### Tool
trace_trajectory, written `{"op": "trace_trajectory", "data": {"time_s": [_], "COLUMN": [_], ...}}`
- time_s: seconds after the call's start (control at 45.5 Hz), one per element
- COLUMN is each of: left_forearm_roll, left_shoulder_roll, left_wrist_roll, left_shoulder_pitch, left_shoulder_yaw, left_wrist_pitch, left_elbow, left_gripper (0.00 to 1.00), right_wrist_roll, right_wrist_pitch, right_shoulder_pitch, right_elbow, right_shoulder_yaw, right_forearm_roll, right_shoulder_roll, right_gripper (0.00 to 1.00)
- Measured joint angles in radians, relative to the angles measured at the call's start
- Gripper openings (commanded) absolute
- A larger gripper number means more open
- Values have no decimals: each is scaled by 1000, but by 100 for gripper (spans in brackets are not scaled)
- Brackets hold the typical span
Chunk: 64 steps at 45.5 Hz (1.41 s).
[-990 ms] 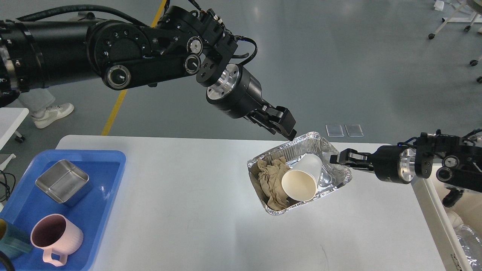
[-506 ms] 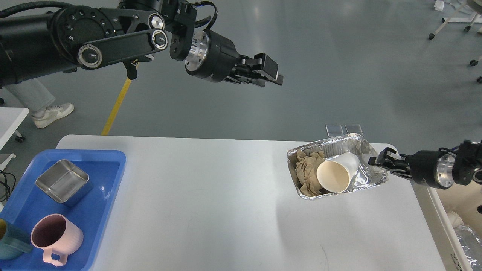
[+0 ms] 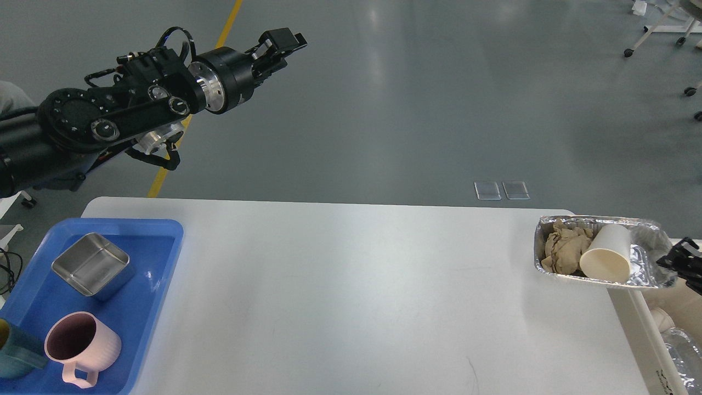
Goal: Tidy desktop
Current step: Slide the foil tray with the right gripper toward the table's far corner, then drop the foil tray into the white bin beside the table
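Mostly, the tidying looked close to finished. The desktop (image 3: 340, 285) lay bare across its whole middle, stretching leftward from the right gripper (image 3: 675, 262) and spreading below the left gripper (image 3: 282, 41). Just left of the right gripper, touching it or nearly so, the foil tray (image 3: 641, 274) hung over the desktop's right edge, holding a crumpled brown paper (image 3: 565, 249) and a paper cup (image 3: 606, 255) lying on its side. I judged this load to be on its way off the table, toward whatever sat below the right edge; that drop was the step not yet done. Far to the left of both grippers, the blue tray (image 3: 159, 241) rested on the desktop's left end with a steel box (image 3: 90, 266), a pink mug (image 3: 82, 345) and a teal cup (image 3: 16, 354) inside; whether that tray was meant to remain there could not be judged.

The right gripper was cut by the frame edge and dark, so its fingers appeared to pinch the foil tray's rim, though I cannot tell for certain. The left gripper was raised well above the floor beyond the table, holding nothing; seen small and at an angle, whether its fingers were spread or pressed together I could not tell. Beneath the right gripper only a sliver of pale container and clear plastic showed, too cropped to name.
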<state>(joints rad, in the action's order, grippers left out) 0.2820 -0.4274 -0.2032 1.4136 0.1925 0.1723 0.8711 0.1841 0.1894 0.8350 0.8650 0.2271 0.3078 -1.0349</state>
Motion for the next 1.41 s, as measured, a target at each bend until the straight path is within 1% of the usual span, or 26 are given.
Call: {"op": "trace_trajectory", "data": {"time_s": [0.044,0.132,0.264,0.418,0.638,1.1,1.122,1.21,1.254,1.276,1.408], "left_forearm_roll": [-6,-18,-34,-54,-123,-183,-187,-196,-200,-201,-202], "left_shoulder_roll": [0,-1,-1,0,6,0,0,-1,-1,-1,-2], "left_wrist_roll": [-1,-2,-2,-2,-4,-8,-9,-8,-8,-8,-7], "left_shoulder_pitch": [-36,-95,-165,-218,-248,-253,-254,-256,-257,-257,-257], "left_shoulder_yaw": [-38,-106,-197,-278,-342,-360,-363,-375,-378,-379,-382], "left_wrist_pitch": [47,107,152,187,203,211,213,217,218,218,220], "left_elbow": [-15,-33,-42,-51,-87,-98,-98,-98,-99,-99,-100], "left_gripper": [76,76,76,77,78,80,80,81,81,81,81], "right_wrist_roll": [0,0,0,2,4,-3,-4,-8,-8,-8,-4], "right_wrist_pitch": [-3,-9,-12,-12,-12,-9,-9,-9,-13,-15,-69], "right_shoulder_pitch": [-23,-74,-130,-169,-203,-358,-366,-390,-396,-398,-404], "right_elbow": [-12,-34,-65,-75,-91,-258,-264,-284,-295,-303,-408], "right_shoulder_yaw": [0,0,-1,-3,-3,-3,-3,-4,-4,-4,-5], "right_forearm_roll": [-37,-120,-207,-314,-403,-569,-575,-587,-587,-587,-586], "right_shoulder_roll": [-1,-5,-23,-48,-69,-37,-33,-20,-14,-11,51], "right_gripper": [0,0,0,0,0,0,5,73,95,100,100]}}
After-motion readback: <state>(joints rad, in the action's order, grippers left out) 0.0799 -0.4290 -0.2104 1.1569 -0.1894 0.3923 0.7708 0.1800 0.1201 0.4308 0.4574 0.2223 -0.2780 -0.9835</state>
